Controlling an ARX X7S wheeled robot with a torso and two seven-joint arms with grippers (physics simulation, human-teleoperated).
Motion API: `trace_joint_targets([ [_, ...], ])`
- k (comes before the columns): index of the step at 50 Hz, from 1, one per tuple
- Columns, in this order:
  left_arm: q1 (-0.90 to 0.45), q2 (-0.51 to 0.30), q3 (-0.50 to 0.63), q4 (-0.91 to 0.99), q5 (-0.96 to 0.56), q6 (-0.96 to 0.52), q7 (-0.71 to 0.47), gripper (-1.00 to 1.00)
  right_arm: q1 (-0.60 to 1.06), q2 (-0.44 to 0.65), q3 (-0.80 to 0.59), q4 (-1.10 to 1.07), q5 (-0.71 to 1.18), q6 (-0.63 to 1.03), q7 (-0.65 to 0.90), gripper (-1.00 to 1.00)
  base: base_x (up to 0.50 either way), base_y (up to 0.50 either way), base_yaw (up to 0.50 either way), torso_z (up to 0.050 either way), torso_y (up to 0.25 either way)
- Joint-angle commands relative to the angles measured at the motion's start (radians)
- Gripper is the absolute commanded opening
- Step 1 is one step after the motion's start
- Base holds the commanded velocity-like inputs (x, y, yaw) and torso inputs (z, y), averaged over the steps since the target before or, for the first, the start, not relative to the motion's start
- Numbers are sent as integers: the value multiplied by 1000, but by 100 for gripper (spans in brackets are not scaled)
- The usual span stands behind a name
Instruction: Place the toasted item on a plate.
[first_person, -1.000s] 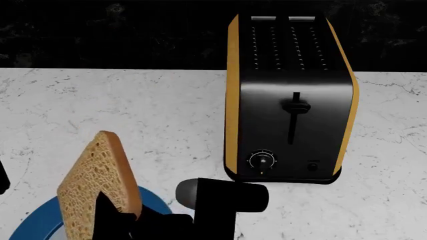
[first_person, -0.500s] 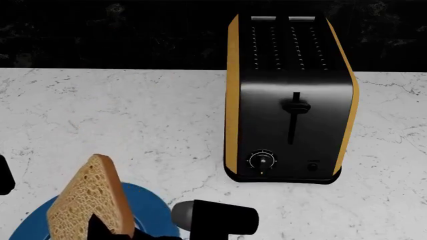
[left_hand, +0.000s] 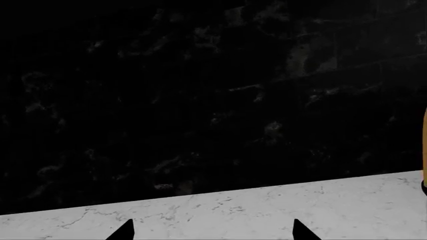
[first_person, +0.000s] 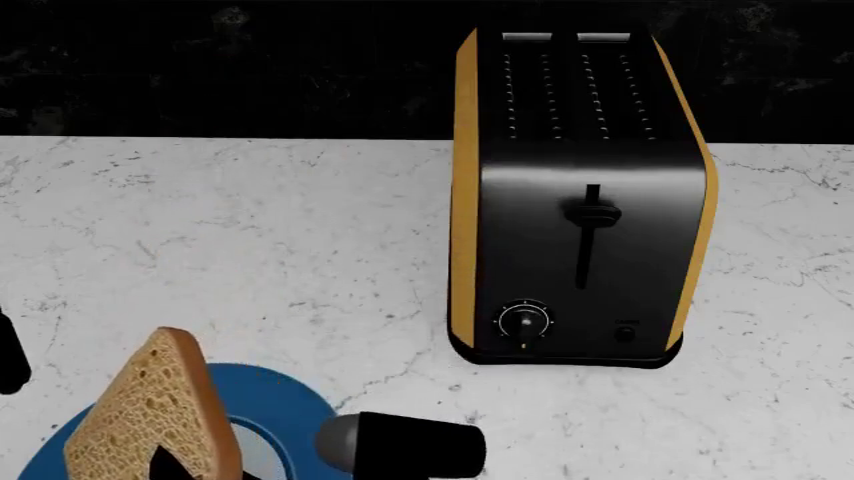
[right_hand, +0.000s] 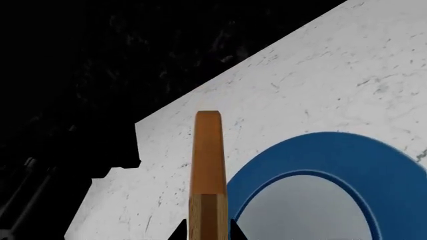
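You have the slice of toast (first_person: 150, 415) out of the toaster (first_person: 582, 200) and over at the plate (first_person: 287, 400) — that is the bigger part of the job behind you, judging from how things lie. In the head view the toast stands on edge, tilted, low at the near left of the marble tabletop (first_person: 267, 230), with the blue rim showing just behind and beside it. Your right end effector (right_hand: 205, 231) is clamped on the toast's lower edge; in the right wrist view the crust (right_hand: 208, 150) rises straight up between the two dark fingertips, and the plate's blue ring and pale grey centre lie just beside it.

What is left — the setting down and the release. The toast is not lying flat yet, and from these views I cannot tell whether its lower edge touches the plate or hangs just above it; that part runs off the frame. I would judge you need to bring it over the grey centre, tip it flat, then let go.

Your left end effector (left_hand: 210, 232) is idle: only its two fingertips show at the edge of the left wrist view, set well apart with nothing between them, pointed at the dark back wall over the tabletop. The toaster stands well apart from the plate, both slots empty as far as I can see.
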Motion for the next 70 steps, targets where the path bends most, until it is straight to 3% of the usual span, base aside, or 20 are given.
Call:
trace_joint_targets([
  [1, 1, -1, 5, -2, -1, 4, -3, 100, 0, 6, -24, 30, -31, -23, -39, -100, 0, 0, 0, 0, 0],
  [27, -13, -10, 9, -2, -10, -4, -9, 100, 10, 33, -75, 84, -76, -63, -72, -100, 0, 0, 0, 0, 0],
  [28, -11, -11, 9, -2, -9, -2, -9, 100, 9, 35, -79, 83, -77, -63, -75, 100, 0, 0, 0, 0, 0],
  [43, 5, -17, 4, 5, -13, -1, -13, 100, 11, 59, -108, 85, -113, -75, -86, 100, 0, 0, 0, 0, 0],
  [52, 8, -18, 7, 5, -15, 1, -15, 100, 38, 105, -170, 75, -268, -66, -92, 100, 0, 0, 0, 0, 0],
  [70, -20, -21, 26, -3, -20, -8, -20, 100, 43, 126, -154, -43, -157, -36, 29, 100, 0, 0, 0, 0, 0],
])
